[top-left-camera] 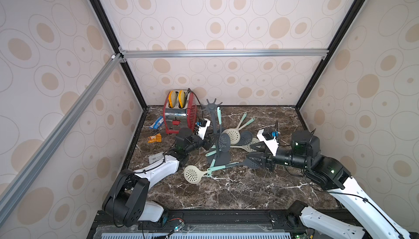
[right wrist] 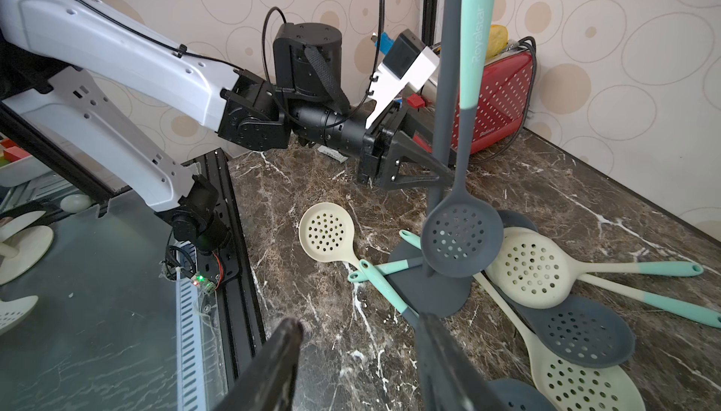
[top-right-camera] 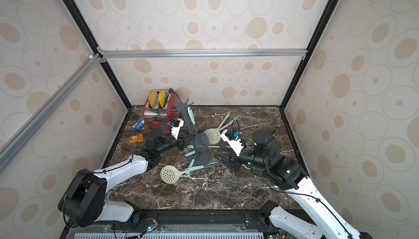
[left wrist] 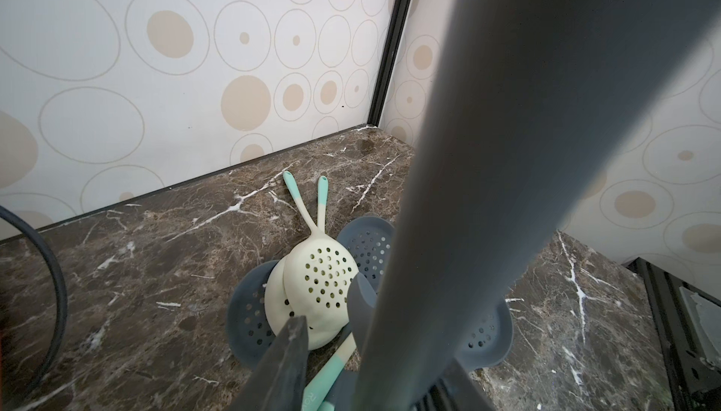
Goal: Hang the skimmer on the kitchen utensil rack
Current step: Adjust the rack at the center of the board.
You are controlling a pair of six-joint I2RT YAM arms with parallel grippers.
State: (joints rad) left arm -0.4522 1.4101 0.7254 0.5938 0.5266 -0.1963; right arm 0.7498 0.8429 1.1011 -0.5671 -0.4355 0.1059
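This is a robot test cell in a lab, dressed up as a kitchen corner. The walls are flat panels of oval-patterned wallpaper (top-left-camera: 226, 11) held in a frame of bare aluminium bars (top-left-camera: 224, 53) and black posts (top-left-camera: 100, 15). A left arm (top-left-camera: 158, 168) and a right arm (top-left-camera: 356, 197), both white and black, rise from a black rail (top-left-camera: 226, 216) along the front edge. The kitchen part is a marble-look worktop (top-left-camera: 238, 192), a red toaster (top-left-camera: 176, 115), perforated skimmers (top-left-camera: 192, 174) and a kitchen utensil rack (top-left-camera: 214, 120).
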